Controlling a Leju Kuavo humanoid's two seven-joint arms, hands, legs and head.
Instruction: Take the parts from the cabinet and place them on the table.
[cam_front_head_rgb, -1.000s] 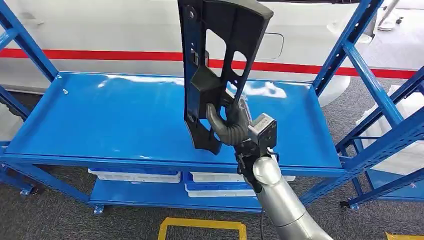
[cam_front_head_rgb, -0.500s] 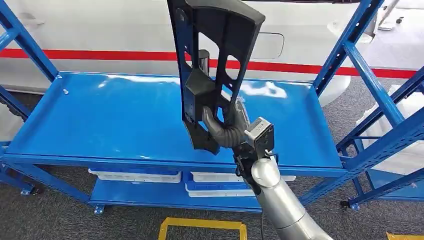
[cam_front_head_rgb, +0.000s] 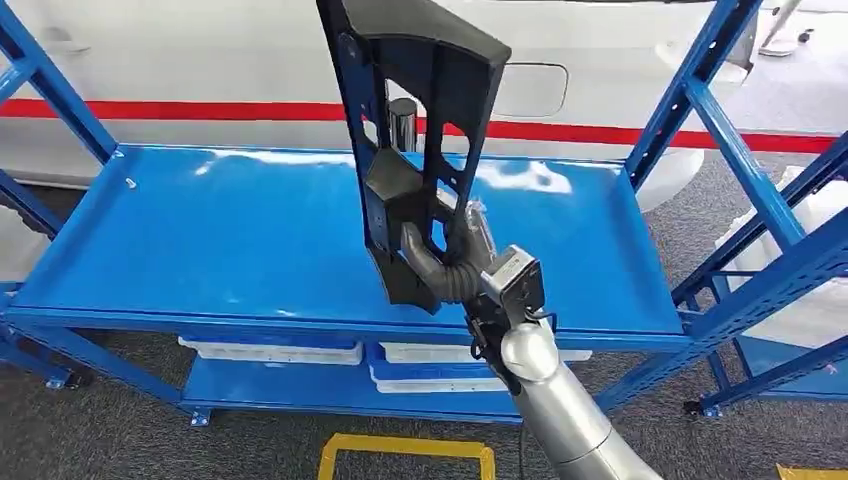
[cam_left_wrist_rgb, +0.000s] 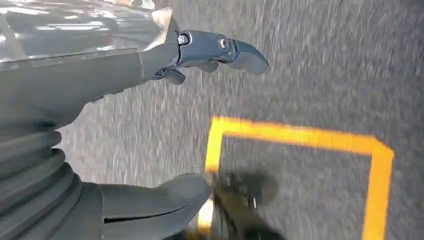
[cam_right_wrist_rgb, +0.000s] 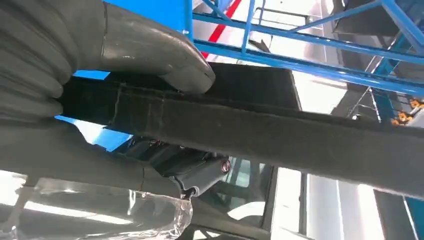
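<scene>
- Above the blue shelf (cam_front_head_rgb: 200, 240), near its front edge, a black plastic part (cam_front_head_rgb: 420, 130) is held upright, slightly tilted, by the right hand (cam_front_head_rgb: 450, 262).
- The part's lower end is wrapped by the thumb and fingers; its top is cut off by the picture's edge, and whether its foot touches the shelf cannot be told.
- A dark cylinder (cam_front_head_rgb: 402, 122) is glimpsed through one of the part's openings; what it is cannot be made out.
- Below the shelf, white trays (cam_front_head_rgb: 270, 352) are partly hidden by its front rail.
- Over grey floor with a yellow line (cam_left_wrist_rgb: 295, 135), the left hand (cam_left_wrist_rgb: 150, 125) is seen with fingers spread apart, nothing held.
</scene>
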